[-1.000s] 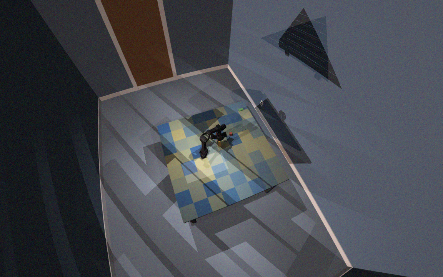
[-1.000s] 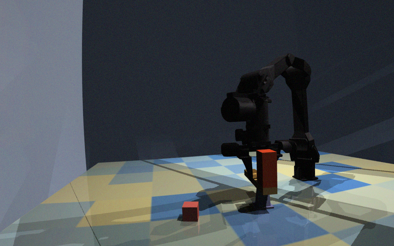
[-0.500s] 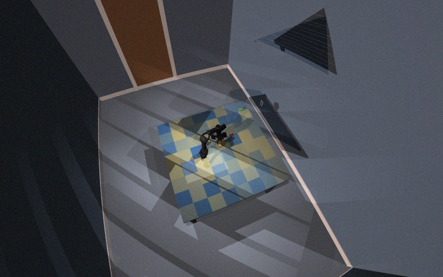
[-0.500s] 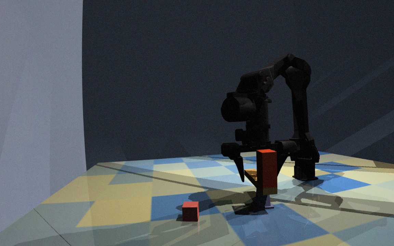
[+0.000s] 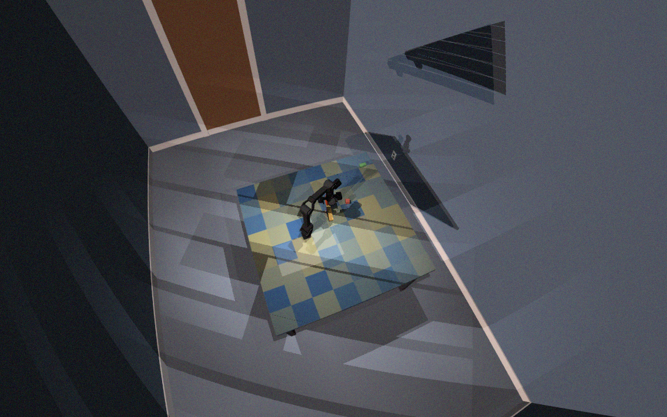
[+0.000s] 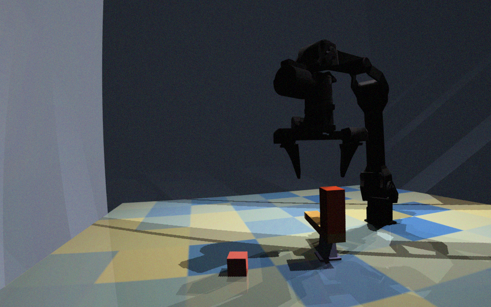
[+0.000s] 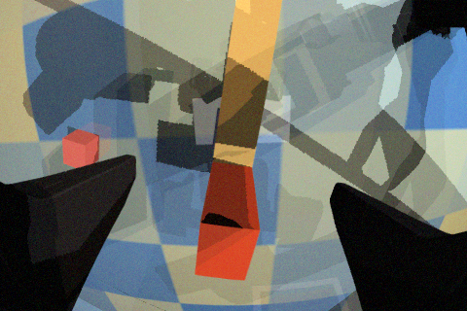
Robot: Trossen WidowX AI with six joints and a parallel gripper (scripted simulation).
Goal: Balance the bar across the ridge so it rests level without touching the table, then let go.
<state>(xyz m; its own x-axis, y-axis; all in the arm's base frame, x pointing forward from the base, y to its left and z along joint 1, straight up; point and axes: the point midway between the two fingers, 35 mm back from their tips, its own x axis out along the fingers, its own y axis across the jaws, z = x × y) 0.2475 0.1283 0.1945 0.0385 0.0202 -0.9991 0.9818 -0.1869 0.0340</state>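
An orange bar (image 6: 311, 215) (image 7: 255, 42) (image 5: 329, 213) with a tall red block (image 6: 332, 213) (image 7: 228, 227) on its near end lies across a small dark ridge (image 6: 327, 252) (image 7: 183, 148). Both ends appear to be off the chequered table (image 6: 144, 236) (image 5: 325, 306). My gripper (image 6: 320, 176) (image 7: 237, 182) (image 5: 332, 199) is open wide and empty. It hangs straight above the bar, well clear of it, with one finger on either side in the wrist view.
A small red cube (image 6: 237, 263) (image 7: 81, 148) (image 5: 347, 200) sits on the table to the left of the ridge. A small green object (image 5: 362, 164) lies near the table's far corner. The arm's base (image 6: 379, 206) stands behind the bar.
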